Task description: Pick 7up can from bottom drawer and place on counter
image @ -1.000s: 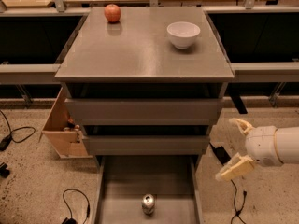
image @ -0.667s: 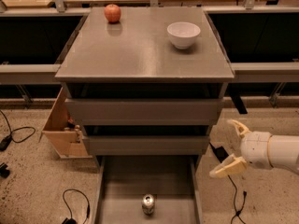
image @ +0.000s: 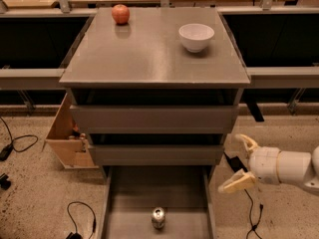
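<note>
The 7up can (image: 158, 217) stands upright on the floor of the open bottom drawer (image: 130, 198), near the front middle. The counter (image: 149, 54) is the grey cabinet top above. My gripper (image: 241, 163) hangs to the right of the drawer, outside its right wall and above floor level, with its two pale fingers (image: 239, 182) spread apart and nothing between them. It is well right of the can and not touching it.
A red apple (image: 120, 14) sits at the counter's back left and a white bowl (image: 196, 36) at its back right. A light wooden box (image: 67, 133) stands left of the cabinet. Cables (image: 79, 218) lie on the speckled floor on both sides.
My gripper has shifted slightly left and down beside the drawer, still open. The can, apple and bowl have not moved.
</note>
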